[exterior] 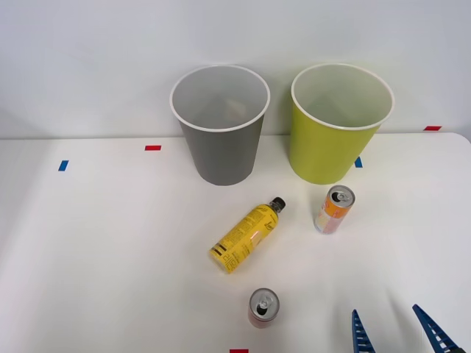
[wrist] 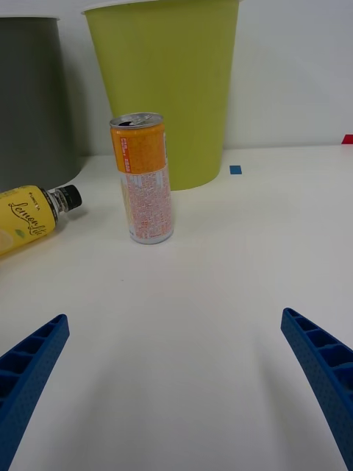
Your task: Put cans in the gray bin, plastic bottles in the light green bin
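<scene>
An orange, white and pink can (exterior: 335,209) (wrist: 145,179) stands upright in front of the light green bin (exterior: 337,125) (wrist: 168,81). A red can (exterior: 263,307) stands upright near the table's front edge. The yellow-labelled plastic bottle (exterior: 246,236) (wrist: 33,215) lies on its side, black cap pointing toward the bins. The gray bin (exterior: 220,125) (wrist: 33,99) stands left of the green one. My right gripper (exterior: 397,331) (wrist: 173,390) is open at the front right, nothing between its blue fingers (wrist: 29,368), and the orange can is a short way ahead of it.
Red and blue tape marks (exterior: 152,148) dot the white table (exterior: 110,250). A white wall rises just behind the bins. Bare table lies to the left and between the gripper and the orange can.
</scene>
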